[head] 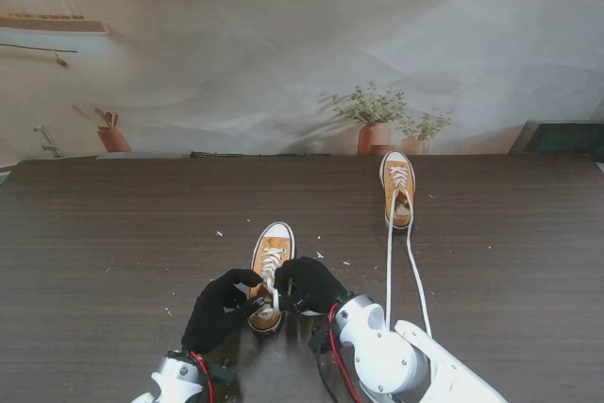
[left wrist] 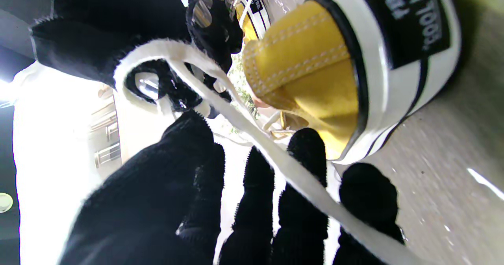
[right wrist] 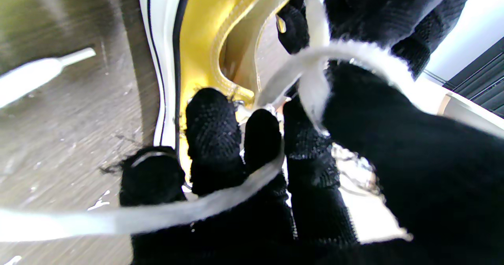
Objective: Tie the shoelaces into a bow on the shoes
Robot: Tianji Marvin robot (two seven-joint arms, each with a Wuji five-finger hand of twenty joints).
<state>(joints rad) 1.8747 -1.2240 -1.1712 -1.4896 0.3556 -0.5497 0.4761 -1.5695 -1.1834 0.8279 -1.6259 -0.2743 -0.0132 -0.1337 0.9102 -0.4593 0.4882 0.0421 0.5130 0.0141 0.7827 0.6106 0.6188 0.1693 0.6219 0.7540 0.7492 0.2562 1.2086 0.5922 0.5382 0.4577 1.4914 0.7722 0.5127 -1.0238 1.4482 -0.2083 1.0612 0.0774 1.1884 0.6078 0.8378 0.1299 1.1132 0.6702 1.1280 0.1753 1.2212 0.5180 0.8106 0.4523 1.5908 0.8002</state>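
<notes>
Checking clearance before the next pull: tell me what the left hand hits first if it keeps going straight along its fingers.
Probably the near shoe: the left hand points at its heel, lace across the fingers; depth is unclear.

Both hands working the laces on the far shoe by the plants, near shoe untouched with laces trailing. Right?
Swapped. In the stand view the left hand and right hand are at the near shoe, holding its lace. The far shoe by the plants is untouched, its laces trailing toward me.

A yellow shoe [head: 271,269] with a white toe cap lies near me, toe pointing away, its white lace [left wrist: 252,127] untied. A second yellow shoe [head: 397,188] lies farther right, its laces [head: 401,271] trailing toward me.
</notes>
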